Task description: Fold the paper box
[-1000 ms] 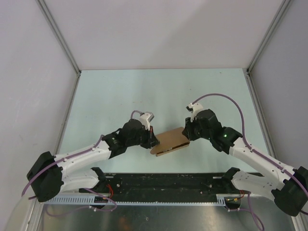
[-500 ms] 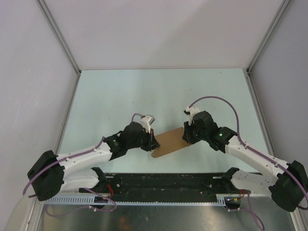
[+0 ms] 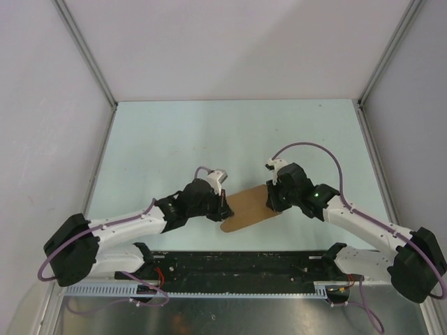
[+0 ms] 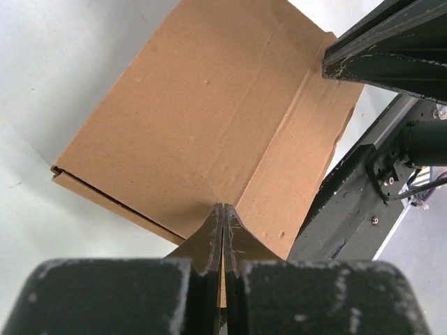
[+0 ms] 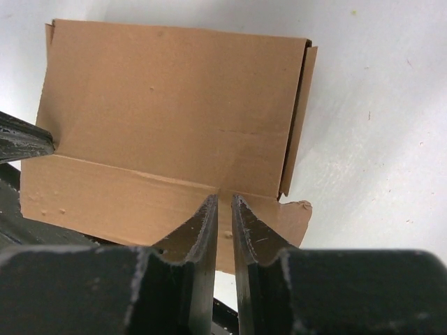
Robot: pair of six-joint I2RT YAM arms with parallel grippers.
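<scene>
Counter [image 3: 174, 139]: pale and bare around the work.

Paper box [image 3: 246, 208]: brown card, near the middle of the counter toward its near edge, lying slantwise between the two grippers. It is already a shallow box with its lid down over it, with one long crease [image 4: 279, 132] and a narrower strip [image 5: 126, 195] beside it.

Left gripper [image 3: 225, 206]: at the box's left end, fingers pressed fully together, tips right on the crease line. Can't tell if it nips any card.

Right gripper [image 3: 269, 199]: at the right end, with a narrow slit between the fingers and the tips also at the crease. Brown shows in the slit, so it's unclear whether card is pinched.

Step, as I read it: pressing the lid and its front flap down to close the box. To do it well, keep both tips on the same fold line, push evenly from both ends so the card doesn't skid or twist, and bend along the score rather than across the panel. Go slow, since thin card buckles easily.
</scene>
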